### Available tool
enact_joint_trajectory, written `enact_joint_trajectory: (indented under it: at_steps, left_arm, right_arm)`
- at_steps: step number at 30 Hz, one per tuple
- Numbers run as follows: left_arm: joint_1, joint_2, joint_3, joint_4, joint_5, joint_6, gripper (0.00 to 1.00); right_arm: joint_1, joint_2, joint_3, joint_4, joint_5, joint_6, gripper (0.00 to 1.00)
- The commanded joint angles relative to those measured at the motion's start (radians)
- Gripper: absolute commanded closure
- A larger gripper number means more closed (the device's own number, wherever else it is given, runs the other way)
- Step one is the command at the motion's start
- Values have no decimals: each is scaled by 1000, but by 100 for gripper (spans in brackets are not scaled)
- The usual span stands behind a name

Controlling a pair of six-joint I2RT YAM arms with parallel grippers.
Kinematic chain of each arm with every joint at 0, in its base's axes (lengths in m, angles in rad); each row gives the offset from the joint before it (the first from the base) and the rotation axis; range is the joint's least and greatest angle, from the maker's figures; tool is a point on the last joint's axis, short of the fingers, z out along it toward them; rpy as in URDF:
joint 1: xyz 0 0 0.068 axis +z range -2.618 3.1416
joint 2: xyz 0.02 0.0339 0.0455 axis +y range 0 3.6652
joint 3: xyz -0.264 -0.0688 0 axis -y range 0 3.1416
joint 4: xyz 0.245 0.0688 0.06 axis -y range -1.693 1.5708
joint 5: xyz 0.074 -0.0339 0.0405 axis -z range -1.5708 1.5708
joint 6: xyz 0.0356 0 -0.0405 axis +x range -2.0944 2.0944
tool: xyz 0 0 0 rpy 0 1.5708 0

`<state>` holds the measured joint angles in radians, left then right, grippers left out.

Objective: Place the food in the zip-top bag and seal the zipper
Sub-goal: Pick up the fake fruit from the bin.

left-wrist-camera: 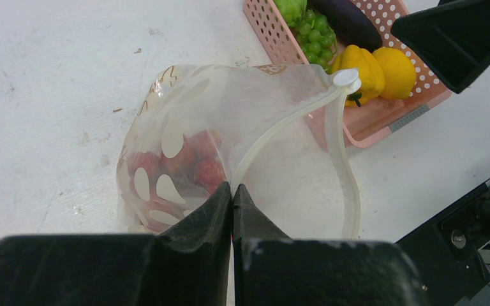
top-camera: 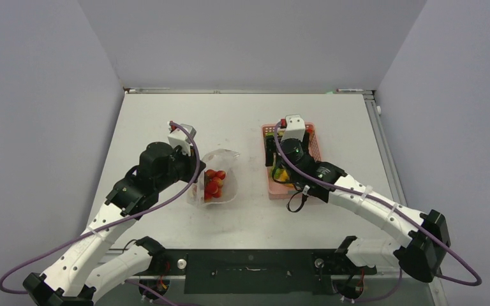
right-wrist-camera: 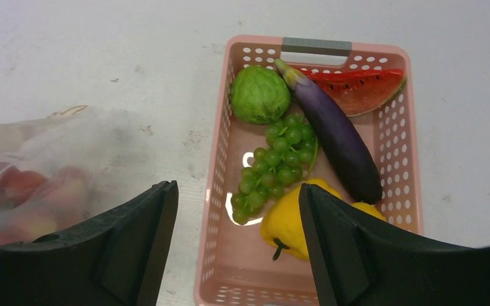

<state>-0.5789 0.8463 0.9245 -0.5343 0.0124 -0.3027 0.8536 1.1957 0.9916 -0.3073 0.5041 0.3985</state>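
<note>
Bench and both arms show from above. The left tool sits at the far-left edge of the zip-top bag, which lies left of centre with red pieces inside. The right tool hangs over the pink basket, apart from the bag, so we judge the right arm the nearer one for the next fruit.

From the left wrist, we see that tool pressed together, pinching the bag's rim where the zipper starts. The mouth gapes toward the basket (handy for a drop-in).

From the right wrist, the fingers stand spread with nothing held. Below and between them lie the green grapes and the yellow pepper. The eggplant lies just to the right, its long axis slanting from near-right to far-left. The bag lies off to this tool's left.
</note>
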Motion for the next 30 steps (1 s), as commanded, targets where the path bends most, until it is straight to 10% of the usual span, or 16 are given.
enact_joint_trajectory:
  at_steps: [1, 30]
  left_arm:
    - [7, -1, 11, 44, -5, 2, 100]
    - [26, -3, 11, 50, 18, 1, 100]
  right_arm:
    - [-64, 44, 9, -27, -25, 1, 29]
    - [-275, 517, 156, 48, -129, 132, 35]
